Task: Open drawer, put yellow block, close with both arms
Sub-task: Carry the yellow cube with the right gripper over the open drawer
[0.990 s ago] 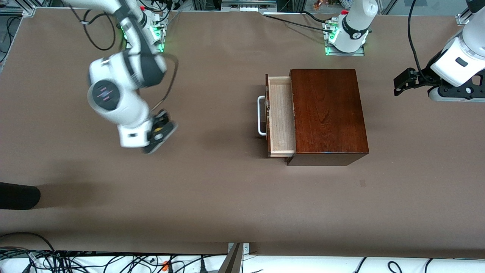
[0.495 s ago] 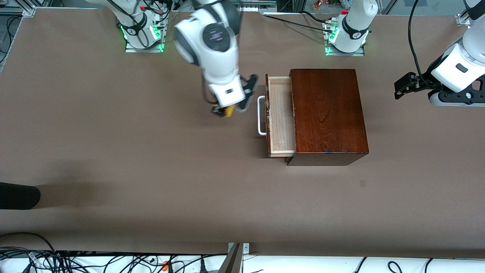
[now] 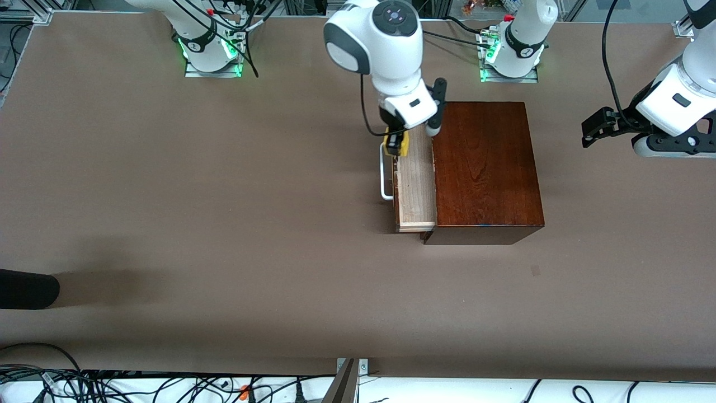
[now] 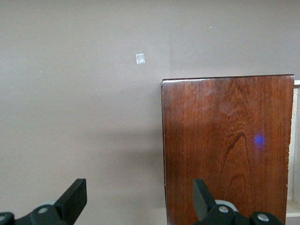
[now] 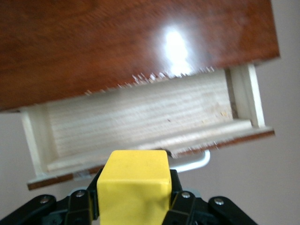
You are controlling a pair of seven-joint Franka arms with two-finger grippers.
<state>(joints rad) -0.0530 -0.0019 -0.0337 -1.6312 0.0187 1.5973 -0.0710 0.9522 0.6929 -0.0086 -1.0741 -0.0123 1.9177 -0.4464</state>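
The dark reddish-brown box (image 3: 484, 168) has its drawer (image 3: 417, 187) pulled open, with pale wood inside and a white bar handle (image 3: 385, 179). My right gripper (image 3: 398, 146) is shut on the yellow block (image 3: 401, 144), hanging over the drawer's front edge by the handle. In the right wrist view the yellow block (image 5: 135, 183) fills the space between the fingers of the right gripper (image 5: 135, 204), above the drawer (image 5: 140, 117). My left gripper (image 3: 587, 131) waits open over the table at the left arm's end, apart from the box. In its wrist view the left gripper (image 4: 139, 204) holds nothing.
A black object (image 3: 28, 288) lies at the table edge toward the right arm's end, near the front camera. Cables (image 3: 112, 386) run along the table's front edge. A small pale mark (image 4: 140, 58) sits on the brown table (image 3: 224, 252).
My right arm has swung with the yellow block from over the table at its own end across to the open drawer. The left arm has barely moved.
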